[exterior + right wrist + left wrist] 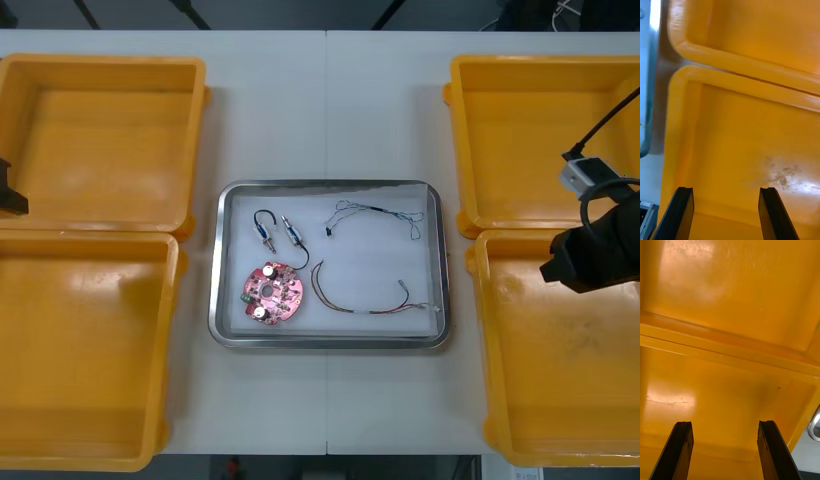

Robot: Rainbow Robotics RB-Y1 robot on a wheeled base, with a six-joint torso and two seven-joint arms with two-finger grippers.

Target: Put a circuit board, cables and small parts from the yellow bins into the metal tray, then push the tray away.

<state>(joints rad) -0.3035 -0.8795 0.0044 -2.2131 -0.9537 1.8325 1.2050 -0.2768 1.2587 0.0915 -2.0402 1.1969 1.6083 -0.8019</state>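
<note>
— Metal tray (216,262) aside for a moment: how are the claws held?

— Both are held spread, and nothing is pinched in either. The right claw (726,190) is poised over the floor of the near right yellow bin (737,142), where a scuffed patch is seen just past one finger. The left claw (724,423) is hung over the floor of a left-side bin (726,397). Which of the two left bins it is cannot be told for certain.

— And what is found around them?

— Beyond each claw, the touching rims of two bins are seen, with the next bin behind them. A corner of the tray is caught beside each claw's bin. In the front view the bins are set in pairs at either side of the bench (330,100), and the tray is placed between the pairs.

— What is held in the tray?

— A round red circuit board (272,292) is laid in its near left part. A black cable (293,236) with metal ends is laid just beyond the board. A blue and white cable (375,210) is spread across the far right part, and a red and yellow cable (365,311) is curved along the near right, beside the board.
</note>
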